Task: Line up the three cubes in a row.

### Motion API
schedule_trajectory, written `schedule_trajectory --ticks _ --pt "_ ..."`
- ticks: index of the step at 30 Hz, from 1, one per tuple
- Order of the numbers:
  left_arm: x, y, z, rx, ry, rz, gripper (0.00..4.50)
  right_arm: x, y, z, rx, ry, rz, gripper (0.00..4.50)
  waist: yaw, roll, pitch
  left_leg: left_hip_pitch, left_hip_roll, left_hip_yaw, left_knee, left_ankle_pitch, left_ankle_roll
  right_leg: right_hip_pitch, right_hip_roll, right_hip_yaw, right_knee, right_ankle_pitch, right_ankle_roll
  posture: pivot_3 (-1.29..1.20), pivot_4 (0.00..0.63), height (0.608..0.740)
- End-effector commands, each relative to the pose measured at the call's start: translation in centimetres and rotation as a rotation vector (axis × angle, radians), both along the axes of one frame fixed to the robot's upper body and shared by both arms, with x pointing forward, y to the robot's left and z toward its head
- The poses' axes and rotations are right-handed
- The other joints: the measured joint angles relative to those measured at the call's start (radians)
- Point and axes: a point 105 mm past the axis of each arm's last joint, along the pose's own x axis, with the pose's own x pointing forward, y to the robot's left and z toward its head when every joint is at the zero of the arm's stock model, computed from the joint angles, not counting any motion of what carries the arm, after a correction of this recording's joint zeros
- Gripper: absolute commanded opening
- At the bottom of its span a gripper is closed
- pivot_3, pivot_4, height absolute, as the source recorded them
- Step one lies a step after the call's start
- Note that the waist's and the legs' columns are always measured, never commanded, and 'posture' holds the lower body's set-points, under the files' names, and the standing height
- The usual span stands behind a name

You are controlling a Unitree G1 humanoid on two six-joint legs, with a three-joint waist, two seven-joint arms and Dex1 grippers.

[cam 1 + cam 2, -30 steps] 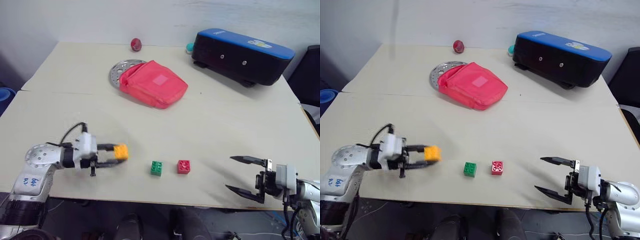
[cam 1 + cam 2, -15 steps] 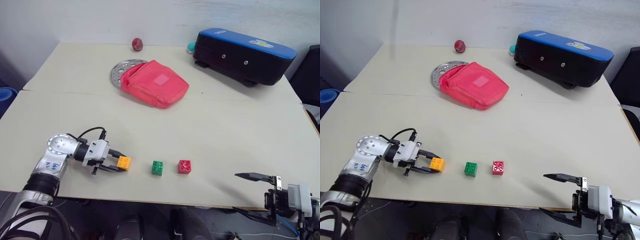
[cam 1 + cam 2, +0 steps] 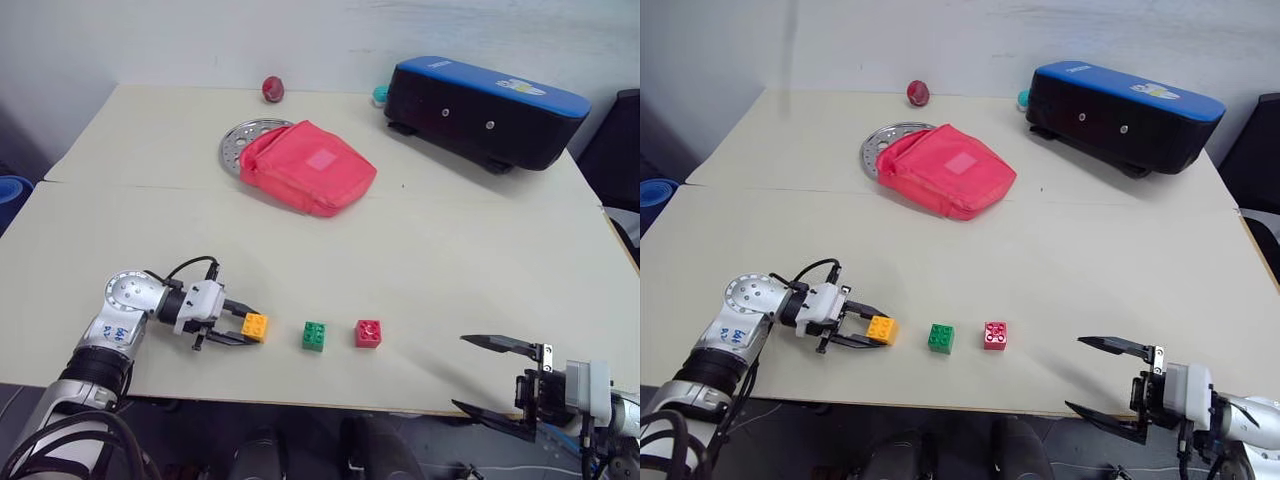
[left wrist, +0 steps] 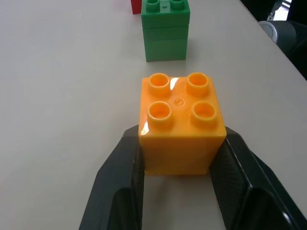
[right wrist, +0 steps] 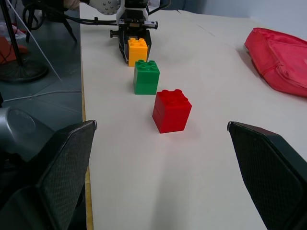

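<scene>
Glossy plastic orange-yellow block (image 4: 181, 129), matt smooth table (image 3: 450, 260), red cloth pouch (image 3: 305, 165), perforated metal disc (image 3: 238, 140)

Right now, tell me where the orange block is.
In the left eye view the orange block sits near the table's front edge, clamped in the left gripper, just left of the green block.

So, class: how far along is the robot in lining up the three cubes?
Done: the green cube and red cube sit side by side near the table's front edge. In hand: the left gripper holds the orange cube in line beside the green. Left: release it. The right gripper is open, apart.
</scene>
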Motion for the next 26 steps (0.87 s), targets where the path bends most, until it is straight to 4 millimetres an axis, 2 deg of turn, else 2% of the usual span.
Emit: schedule_trajectory --ticks 1,5,10,14,20,23,26 --pt "-1.7 0.2 -1.1 0.056 0.089 -0.096 1.84 0.1 0.1 0.0 0.009 -0.014 0.006 4.5 0.001 0.0 0.0 0.0 0.0 0.0 0.0 0.0 0.0 0.0 0.0 0.0 0.0 0.0 0.0 0.0 0.15 0.74" --pt "-1.2 0.0 -0.7 0.039 0.086 -0.059 3.05 0.4 0.2 -0.3 0.011 -0.016 0.011 4.5 0.001 0.0 0.0 0.0 0.0 0.0 0.0 0.0 0.0 0.0 0.0 0.0 0.0 0.0 0.0 0.0 0.15 0.74" --pt "-1.4 2.6 0.0 0.084 0.03 0.009 4.46 0.8 0.3 -0.1 0.015 -0.023 0.028 4.5 -0.002 0.0 0.0 0.0 0.0 0.0 0.001 0.0 0.0 0.0 0.0 0.0 0.001 0.0 0.0 0.0 0.15 0.74" --pt "-2.7 5.6 1.0 0.113 0.037 0.104 4.46 1.1 -0.1 0.3 0.005 -0.023 0.049 4.5 -0.012 0.0 0.0 0.001 0.001 0.0 -0.001 0.0 0.0 -0.001 0.001 0.001 0.002 -0.001 -0.001 0.0 0.15 0.74" --pt "-2.9 9.4 4.5 0.089 -0.103 0.366 4.46 1.3 -0.8 1.6 -0.042 -0.016 0.082 4.5 0.0 0.0 0.0 0.001 0.001 -0.001 -0.001 -0.002 0.004 0.0 -0.001 0.0 0.001 -0.001 -0.002 0.0 0.15 0.74" --pt "-3.7 9.9 5.8 0.084 -0.136 0.403 4.46 1.7 -0.3 2.5 -0.082 -0.015 0.125 4.5 0.001 0.0 0.0 0.0 0.0 -0.001 -0.001 -0.002 0.004 0.0 -0.002 -0.001 0.001 -0.001 -0.002 0.0 0.15 0.74" --pt "-3.9 10.0 5.9 0.09 -0.124 0.426 4.46 2.3 0.2 3.0 -0.102 -0.017 0.144 4.5 -0.001 0.0 0.0 0.0 0.0 -0.002 -0.001 -0.002 0.004 0.0 -0.002 -0.001 0.001 -0.001 -0.002 0.0 0.15 0.74"
